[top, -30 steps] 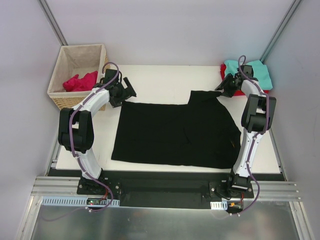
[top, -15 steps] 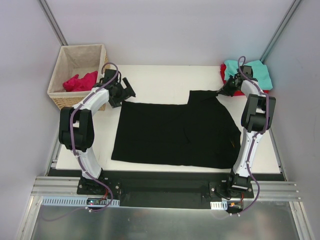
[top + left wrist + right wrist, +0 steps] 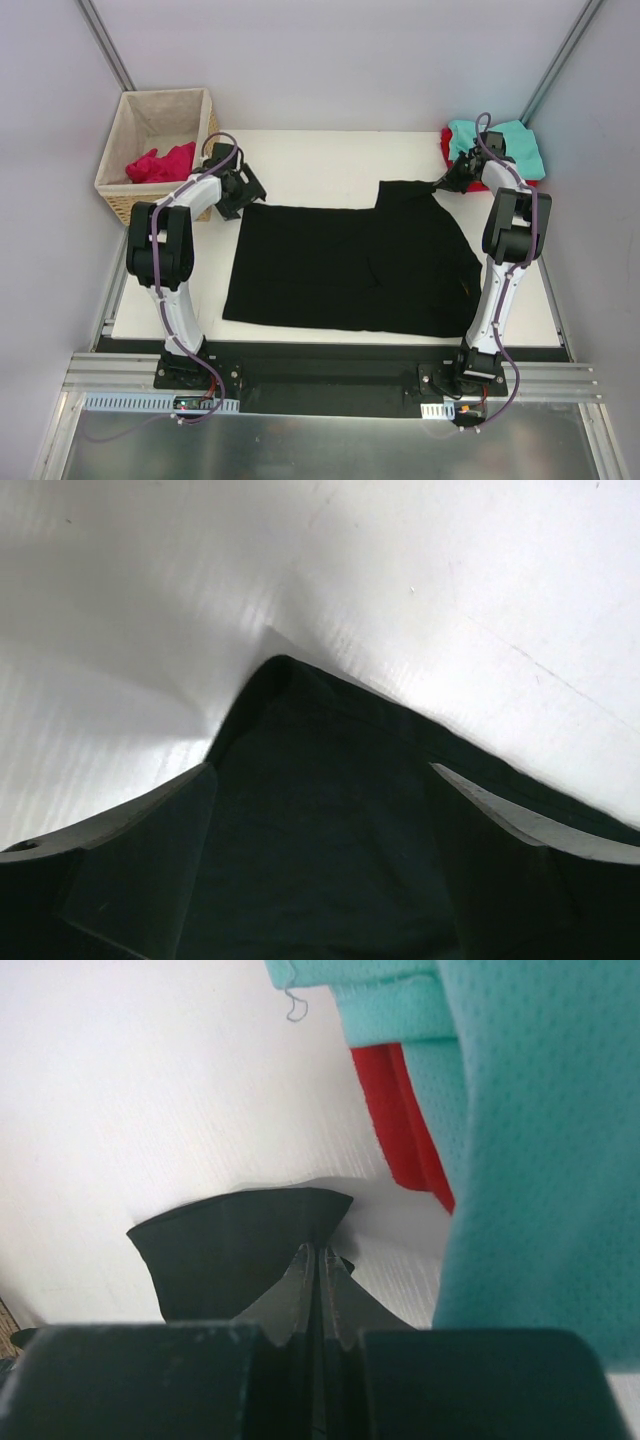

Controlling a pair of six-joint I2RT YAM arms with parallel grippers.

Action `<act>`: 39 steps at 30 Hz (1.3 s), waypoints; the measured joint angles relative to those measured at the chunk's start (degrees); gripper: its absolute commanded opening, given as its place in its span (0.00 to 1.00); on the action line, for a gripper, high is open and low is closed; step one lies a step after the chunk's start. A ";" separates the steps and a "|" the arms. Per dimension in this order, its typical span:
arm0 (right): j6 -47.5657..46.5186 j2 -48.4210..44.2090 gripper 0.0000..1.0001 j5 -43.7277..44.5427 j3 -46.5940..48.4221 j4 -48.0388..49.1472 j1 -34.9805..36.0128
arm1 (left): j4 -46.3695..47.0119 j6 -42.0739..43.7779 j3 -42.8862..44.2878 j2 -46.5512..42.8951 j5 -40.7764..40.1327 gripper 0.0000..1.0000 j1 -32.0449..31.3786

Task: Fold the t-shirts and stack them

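Where overhead blurs, right gripper (image 3: pixel 318 1253) pinches black tee (image 3: pixel 228 1240) (wrist view).

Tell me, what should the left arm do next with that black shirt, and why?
Probably close the left tool on the black tee's corner. Its jaws stand open over that corner, while the right tool already pinches the other far corner.

A woven wicker basket (image 3: pixel 118 203) with beige lining stands just beside the far left corner of the white desk (image 3: pixel 330 160). Plain grey walls (image 3: pixel 350 60) close in the scene. A metal rail (image 3: pixel 100 375) runs along the desk's near edge.
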 measured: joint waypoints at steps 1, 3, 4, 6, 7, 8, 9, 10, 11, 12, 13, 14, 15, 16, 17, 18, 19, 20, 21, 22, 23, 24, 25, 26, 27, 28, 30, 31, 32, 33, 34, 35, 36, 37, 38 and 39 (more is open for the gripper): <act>-0.02 0.00 0.01 0.00 0.00 0.00 0.00 | -0.07 -0.24 0.15 0.13 -0.39 0.77 0.20; -0.07 0.00 0.01 0.00 0.00 0.00 0.00 | -0.13 -0.52 0.83 0.46 -1.20 0.70 0.76; -0.07 0.00 0.01 0.00 0.00 0.00 0.00 | -0.15 -0.61 1.29 0.68 -1.51 0.65 0.90; -0.09 0.00 0.01 -0.02 0.00 0.02 0.00 | -0.15 -0.81 2.19 1.09 -1.86 0.62 1.25; -0.09 0.00 0.01 -0.02 0.00 0.04 0.00 | -0.13 -0.74 2.95 1.57 -1.95 0.62 1.36; -0.11 0.00 0.01 -0.02 -0.02 0.04 0.00 | 0.02 -0.72 3.61 2.14 -2.12 0.60 1.44; -0.11 0.00 0.01 -0.02 -0.04 0.09 0.00 | 0.15 -0.72 4.07 2.56 -2.32 0.60 1.49; -0.13 0.00 0.01 -0.04 -0.04 0.11 0.00 | 0.24 -0.72 4.74 3.28 -2.73 0.60 1.49; -0.13 0.00 0.01 -0.02 -0.04 0.17 0.00 | 0.26 -0.72 5.18 3.74 -2.89 0.59 1.49; -0.15 0.00 0.01 -0.04 -0.04 0.22 0.00 | 0.31 -0.72 5.62 4.33 -2.95 0.59 1.49; -0.17 0.00 0.01 -0.04 -0.04 0.31 0.00 | 0.35 -0.70 5.88 4.83 -3.06 0.59 1.46; -0.20 0.00 0.01 -0.04 -0.04 0.35 0.00 | 0.37 -0.72 6.12 5.25 -3.13 0.59 1.46; -0.24 0.00 0.01 -0.04 -0.04 0.35 0.00 | 0.44 -0.70 6.27 5.62 -3.23 0.59 1.46; -0.31 0.00 0.01 -0.04 -0.04 0.37 0.00 | 0.50 -0.68 6.43 6.03 -3.32 0.59 1.46; -0.35 0.00 0.01 -0.04 -0.04 0.37 0.00 | 0.55 -0.68 6.67 6.38 -3.34 0.59 1.46; -0.37 0.00 0.01 -0.04 -0.04 0.39 0.00 | 0.68 -0.68 6.91 6.84 -3.37 0.58 1.46; -0.44 0.00 0.01 -0.04 -0.04 0.37 0.00 | 0.76 -0.68 7.10 7.28 -3.37 0.57 1.49; -0.55 0.00 0.01 -0.04 -0.04 0.39 0.00 | 0.96 -0.68 7.21 7.72 -3.45 0.55 1.49; -0.59 0.00 0.01 -0.07 -0.04 0.39 0.00 | 1.18 -0.66 7.23 8.00 -3.63 0.53 1.49; -0.63 0.00 0.01 -0.07 -0.04 0.39 0.00 | 1.29 -0.72 7.23 8.24 -3.63 0.45 1.49; -0.70 0.00 0.01 -0.07 -0.04 0.42 0.00 | 1.27 -0.81 7.26 8.52 -3.65 0.42 1.51; -0.72 0.00 0.01 -0.07 -0.04 0.39 0.00 | 1.33 -0.90 7.30 8.55 -3.65 0.38 1.60; -0.72 0.00 0.01 -0.07 -0.04 0.42 0.00 | 1.36 -0.85 7.30 8.55 -3.65 0.30 1.64; -0.72 0.00 0.01 -0.07 -0.04 0.42 0.00 | 1.36 -0.76 7.30 8.66 -3.67 0.27 1.77; -0.72 0.00 0.01 -0.09 -0.04 0.42 0.00 | 1.38 -0.79 7.32 8.76 -3.69 0.23 1.84; -0.74 0.00 0.01 -0.09 -0.04 0.42 0.00 | 1.42 -0.66 7.32 8.87 -3.80 0.20 1.86; -0.72 0.00 0.01 -0.09 -0.04 0.44 0.00 | 1.44 -0.63 7.34 9.07 -3.80 0.15 1.84; -0.72 0.00 0.01 -0.11 -0.04 0.44 0.00 | 1.42 -0.66 7.34 9.18 -3.80 0.14 1.84; -0.74 0.00 0.01 -0.11 -0.04 0.46 0.00 | 1.42 -0.68 7.37 9.22 -3.78 0.09 1.84; -0.72 0.00 0.01 -0.13 -0.04 0.46 0.02 | 1.40 -0.68 7.39 9.25 -3.78 0.07 1.84; -0.72 0.00 0.01 -0.15 -0.04 0.46 0.04 | 1.40 -0.72 7.41 9.27 -3.76 0.00 1.84; -0.72 0.00 0.01 -0.17 -0.04 0.50 0.11 | 1.40 -0.74 7.43 9.27 -3.76 0.00 1.84; -0.72 0.00 0.01 -0.20 -0.04 0.52 0.11 | 1.40 -0.76 7.43 9.29 -3.76 0.00 1.84; -0.72 0.00 0.01 -0.22 -0.04 0.57 0.15 | 1.40 -0.76 7.43 9.27 -3.74 0.00 1.84; -0.72 0.00 0.01 -0.24 -0.04 0.61 0.17 | 1.40 -0.76 7.43 9.29 -3.72 0.00 1.84; -0.72 0.00 0.01 -0.26 -0.04 0.68 0.17 | 1.40 -0.76 7.43 9.27 -3.69 0.00 1.84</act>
